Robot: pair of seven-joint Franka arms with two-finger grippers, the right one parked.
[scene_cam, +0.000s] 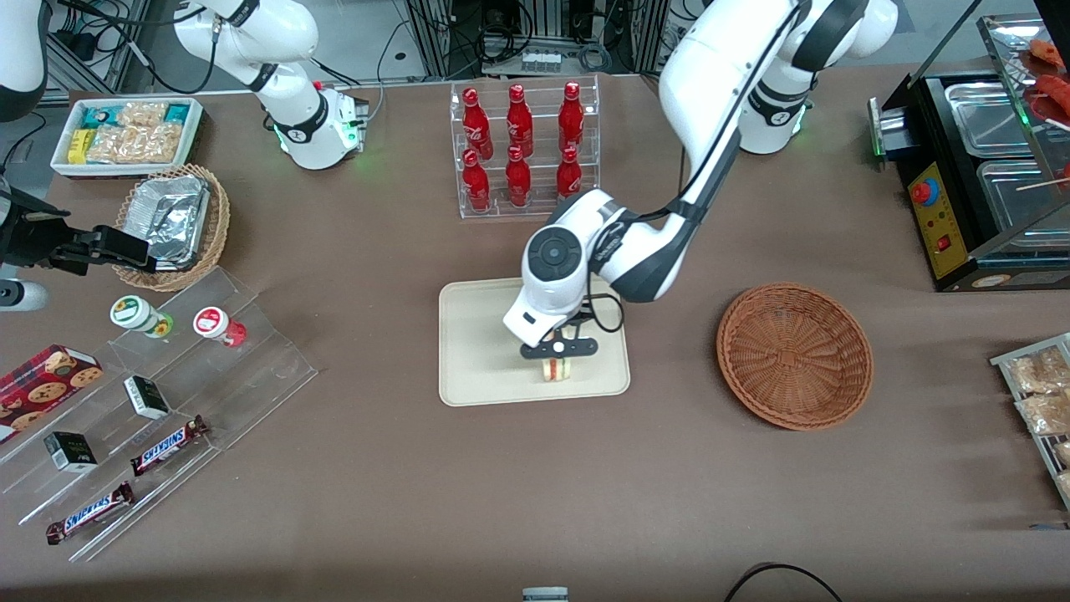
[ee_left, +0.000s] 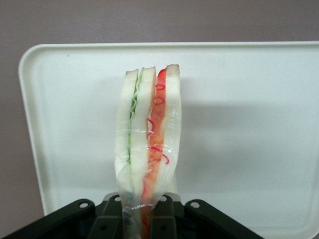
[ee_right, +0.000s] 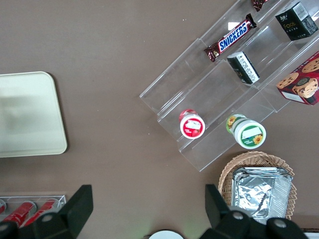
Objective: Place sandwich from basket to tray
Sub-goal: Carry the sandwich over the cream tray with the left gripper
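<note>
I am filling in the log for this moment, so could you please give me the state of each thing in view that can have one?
sandwich: wrapped in clear film, held on edge over the tray, layers showing
gripper: jaws shut on the sandwich, above the tray
tray: flat on the table, bare around the sandwich
basket: upright, empty
foil container: crumpled, sitting in the tan wicker basket
cola bottles: upright, capped, in their clear rack
</note>
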